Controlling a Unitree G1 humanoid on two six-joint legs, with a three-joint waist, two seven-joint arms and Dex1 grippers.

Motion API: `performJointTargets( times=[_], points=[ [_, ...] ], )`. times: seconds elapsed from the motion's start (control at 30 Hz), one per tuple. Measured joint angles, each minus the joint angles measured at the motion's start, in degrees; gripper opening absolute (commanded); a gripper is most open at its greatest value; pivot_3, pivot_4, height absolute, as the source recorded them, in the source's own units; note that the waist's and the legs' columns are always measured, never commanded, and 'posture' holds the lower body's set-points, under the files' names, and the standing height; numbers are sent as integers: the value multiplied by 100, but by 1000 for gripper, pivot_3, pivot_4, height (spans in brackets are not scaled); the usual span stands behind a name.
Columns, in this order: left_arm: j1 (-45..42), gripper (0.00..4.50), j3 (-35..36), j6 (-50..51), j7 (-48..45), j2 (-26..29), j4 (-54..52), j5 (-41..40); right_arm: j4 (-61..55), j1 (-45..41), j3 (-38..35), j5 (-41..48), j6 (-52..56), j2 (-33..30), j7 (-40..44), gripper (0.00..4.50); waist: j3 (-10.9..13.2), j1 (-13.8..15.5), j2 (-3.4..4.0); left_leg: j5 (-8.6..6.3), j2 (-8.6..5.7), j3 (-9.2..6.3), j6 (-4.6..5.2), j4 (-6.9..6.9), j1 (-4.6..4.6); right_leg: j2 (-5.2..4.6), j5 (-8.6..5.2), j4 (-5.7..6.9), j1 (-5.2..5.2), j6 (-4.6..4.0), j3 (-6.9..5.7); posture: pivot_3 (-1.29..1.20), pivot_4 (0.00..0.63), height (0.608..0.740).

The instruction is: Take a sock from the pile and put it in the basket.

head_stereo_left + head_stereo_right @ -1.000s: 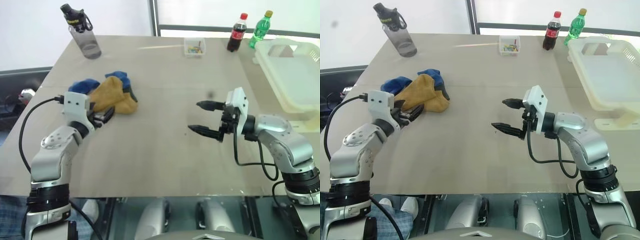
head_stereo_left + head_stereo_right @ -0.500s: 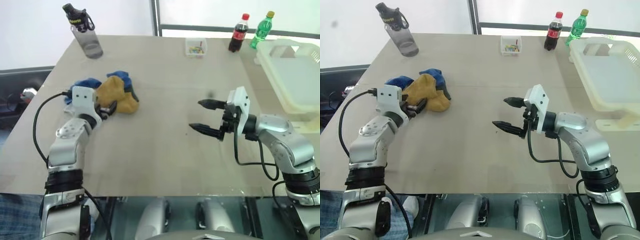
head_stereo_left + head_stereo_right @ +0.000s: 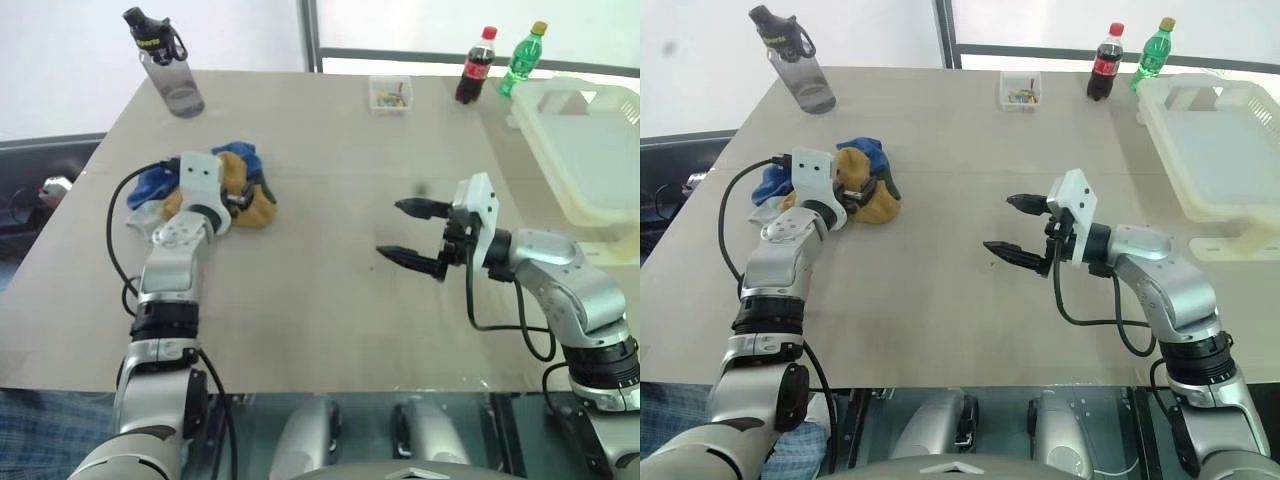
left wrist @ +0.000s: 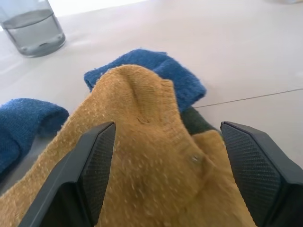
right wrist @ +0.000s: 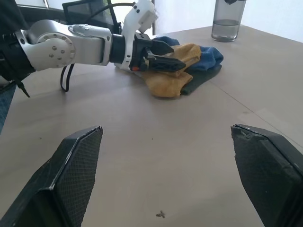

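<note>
Left gripper (image 4: 161, 156) advanced onto pile (image 3: 215, 185) (one yellow sock (image 4: 151, 165)); jaws apart.

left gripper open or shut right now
Open: the left gripper has its two black fingers spread either side of the mustard sock, not yet closed on it.

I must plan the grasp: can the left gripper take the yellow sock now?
Probably yes. The left gripper is open with its fingers either side of the yellow sock, not yet gripping it.

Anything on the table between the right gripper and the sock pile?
No. In the right wrist view, bare tabletop runs from the right gripper to the pile.
</note>
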Motion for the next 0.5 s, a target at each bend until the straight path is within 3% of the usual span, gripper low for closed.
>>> performJointTargets(
  times=[0.07,0.33,0.37,0.5],
  points=[
    [-58,3795,0,17,52,-10,157,16,9,0,0,-17,-14,2,0,4475,0,1,0,0,0,0,0,1,0,0,0,0,0,0,-1,0,150,740],
    [-169,298,-108,30,76,93,255,237,44,25,0,-78,-103,20,0,4500,0,3,0,0,0,0,-1,3,0,1,0,3,0,0,-1,0,150,740],
    [-169,46,-113,26,77,93,255,265,45,27,0,-85,-105,22,0,4500,0,3,0,0,0,0,-1,4,0,1,0,4,0,0,-1,0,150,740],
    [-169,46,-115,26,76,93,240,301,48,30,0,-101,-111,36,2,4500,0,3,0,0,0,0,-1,7,0,1,0,7,0,0,0,0,150,740]
  ],
)
